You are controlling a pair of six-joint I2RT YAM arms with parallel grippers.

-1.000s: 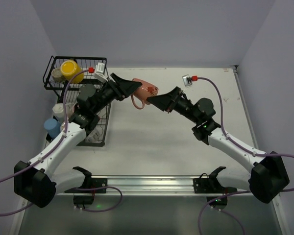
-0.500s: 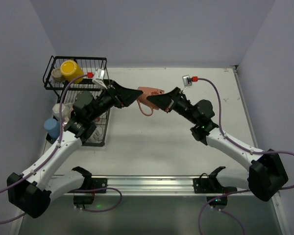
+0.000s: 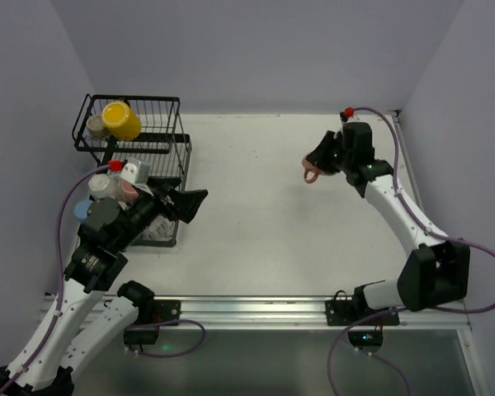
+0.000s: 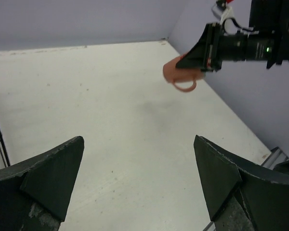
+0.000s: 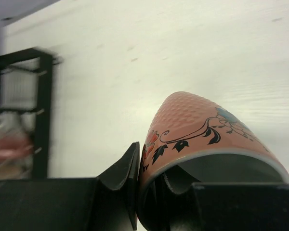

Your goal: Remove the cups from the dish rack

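Observation:
A salmon-orange mug (image 5: 202, 130) with a flower print hangs tilted above the table at the far right (image 3: 311, 172). My right gripper (image 5: 151, 185) is shut on its rim, one finger outside and one inside. The left wrist view shows the same mug (image 4: 179, 73) off the table, handle down. My left gripper (image 3: 188, 204) stands open and empty by the right side of the black wire dish rack (image 3: 172, 101); its fingers (image 4: 53, 178) are wide apart over bare table. A yellow cup (image 3: 121, 120) and a beige one (image 3: 96, 125) lie in the upper tier. A light blue cup (image 3: 84, 211) sits lower left.
The rack fills the back left corner against the left wall. Grey walls close in the table at the back and on both sides. A metal rail (image 3: 247, 309) with both arm bases runs along the near edge. The rack appears blurred in the right wrist view (image 5: 41, 106).
The left gripper opened, let go of the salmon mug and drew back beside the rack. The right gripper closed on the mug's rim and carried it to the far right.

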